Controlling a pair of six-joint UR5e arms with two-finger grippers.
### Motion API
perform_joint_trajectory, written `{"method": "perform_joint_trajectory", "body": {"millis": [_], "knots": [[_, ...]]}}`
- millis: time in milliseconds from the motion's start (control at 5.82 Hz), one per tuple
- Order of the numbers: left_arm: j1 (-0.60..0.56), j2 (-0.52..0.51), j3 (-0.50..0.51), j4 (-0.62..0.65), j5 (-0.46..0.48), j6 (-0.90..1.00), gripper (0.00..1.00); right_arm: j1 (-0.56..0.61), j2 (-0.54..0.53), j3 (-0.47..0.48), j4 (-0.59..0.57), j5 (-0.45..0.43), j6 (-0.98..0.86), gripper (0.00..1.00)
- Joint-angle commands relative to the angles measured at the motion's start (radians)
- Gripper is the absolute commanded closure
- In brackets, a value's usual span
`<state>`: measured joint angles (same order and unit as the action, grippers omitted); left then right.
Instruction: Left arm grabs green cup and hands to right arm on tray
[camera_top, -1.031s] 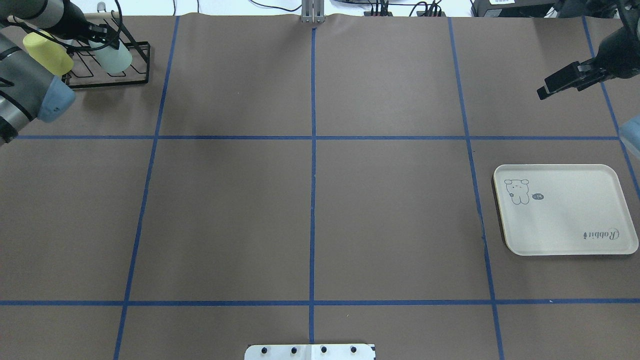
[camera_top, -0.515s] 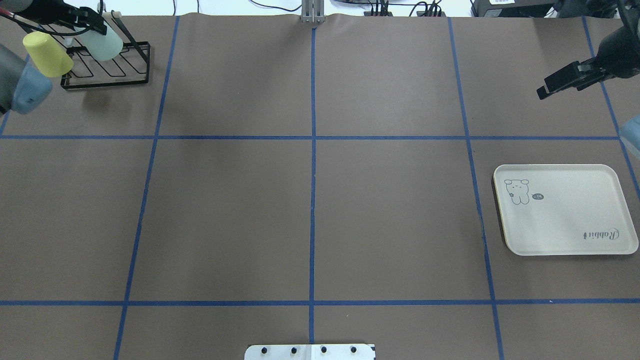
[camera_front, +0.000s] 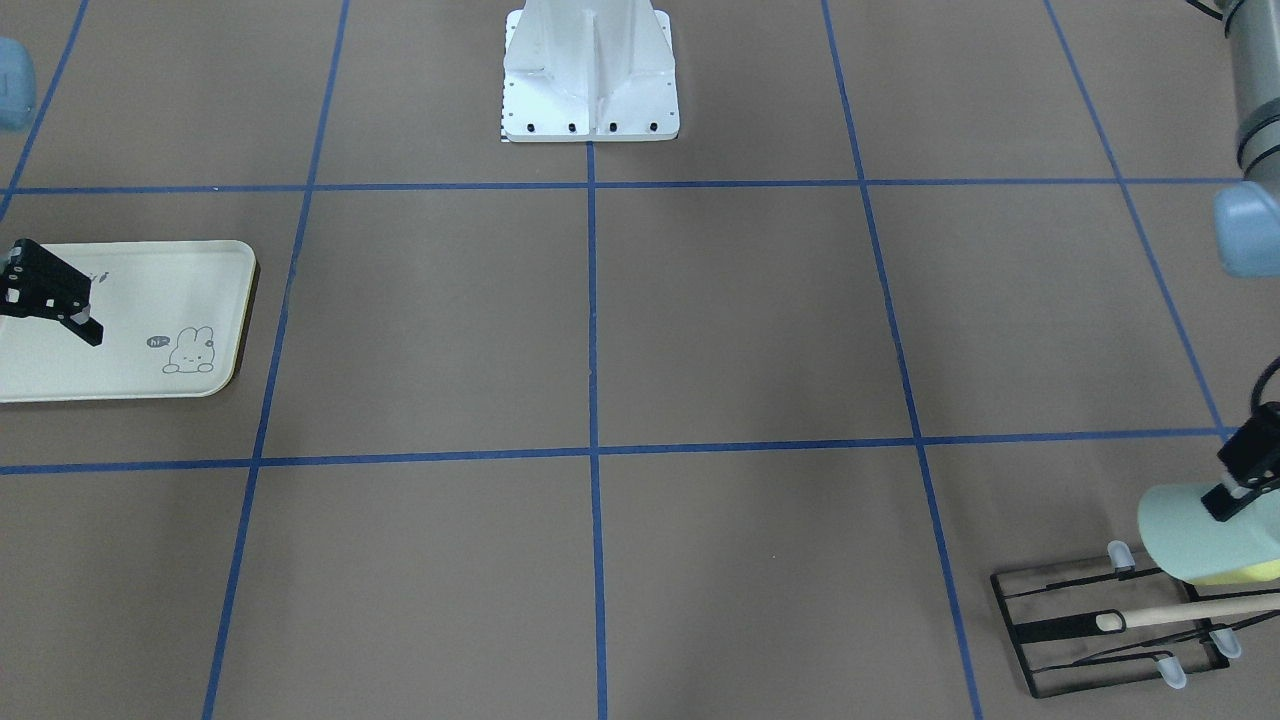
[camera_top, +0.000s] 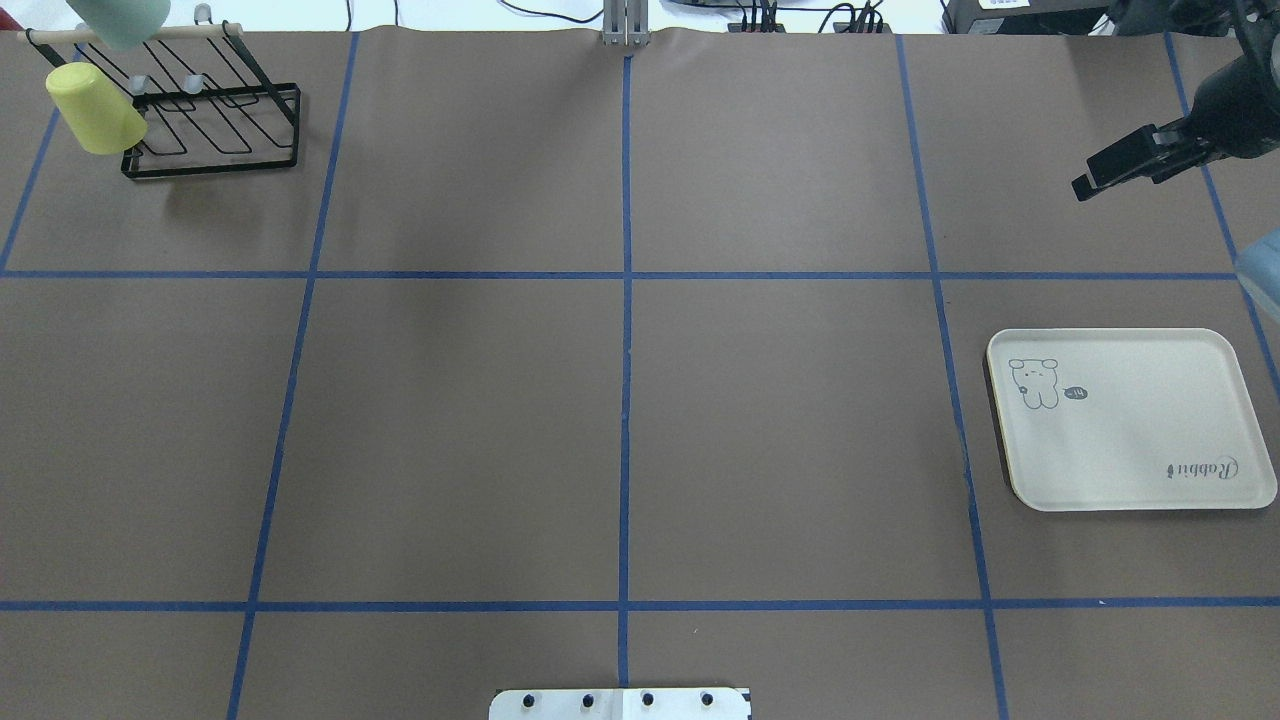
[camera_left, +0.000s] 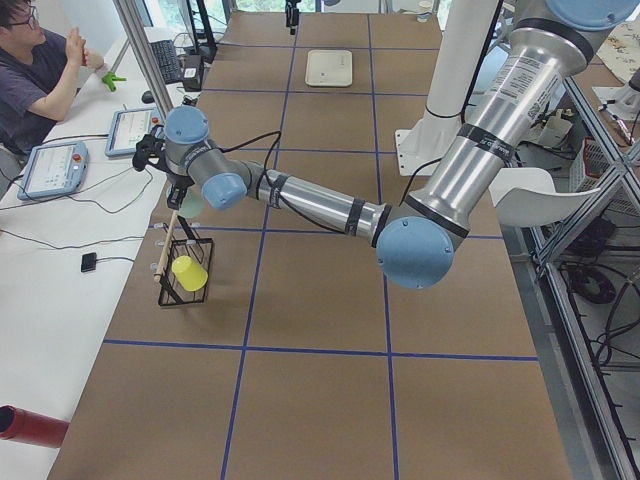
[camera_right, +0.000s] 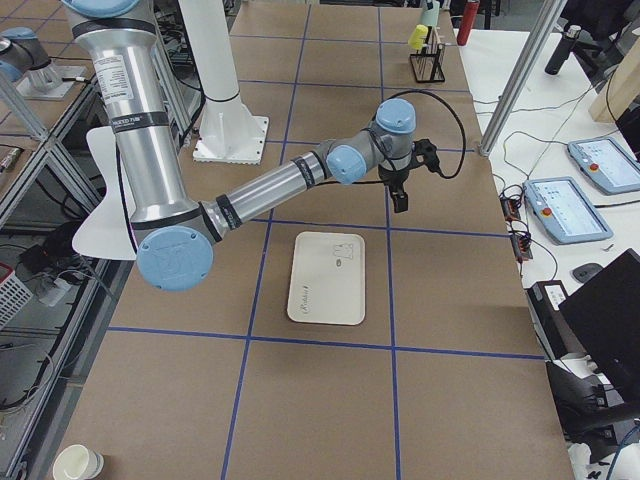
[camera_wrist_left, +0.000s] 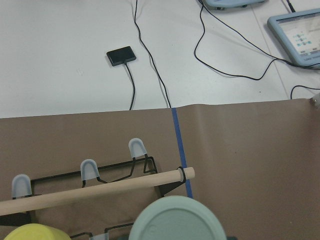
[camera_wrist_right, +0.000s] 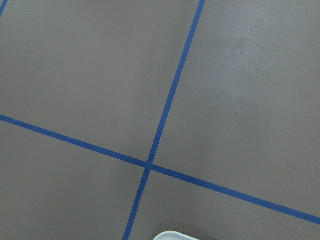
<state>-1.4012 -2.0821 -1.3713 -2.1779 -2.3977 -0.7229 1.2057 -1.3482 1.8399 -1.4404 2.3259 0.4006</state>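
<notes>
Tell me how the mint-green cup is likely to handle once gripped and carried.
Probably light: the green cup looks like small plastic, held clear of the wire rack by the left tool. Its smooth, tapered wall may slip in a pinch. Laid on its side, the round body would likely roll; upright on the flat tray it should stand.

Observed black wire rack (camera_top: 210, 167) at table corner, carrying yellow-green cup (camera_top: 95, 108) (tilted, at one end). Noted blue tape grid (camera_top: 626, 400) across brown table cover (camera_top: 450, 420).
</notes>
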Motion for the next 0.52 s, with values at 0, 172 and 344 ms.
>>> {"method": "perform_joint_trajectory", "body": {"millis": [0, 172, 344], "knots": [[-0.013, 0.072, -0.078, -0.063, -0.017, -0.076, 1.0, -0.023, 0.026, 0.004, 0.002, 0.0, 0.082, 0.01], [-0.01, 0.123, -0.078, -0.183, -0.017, -0.129, 1.0, -0.044, 0.065, 0.019, 0.002, 0.001, 0.21, 0.01], [-0.009, 0.123, -0.075, -0.273, -0.017, -0.251, 1.0, -0.085, 0.082, 0.018, 0.114, -0.005, 0.409, 0.01]]}}
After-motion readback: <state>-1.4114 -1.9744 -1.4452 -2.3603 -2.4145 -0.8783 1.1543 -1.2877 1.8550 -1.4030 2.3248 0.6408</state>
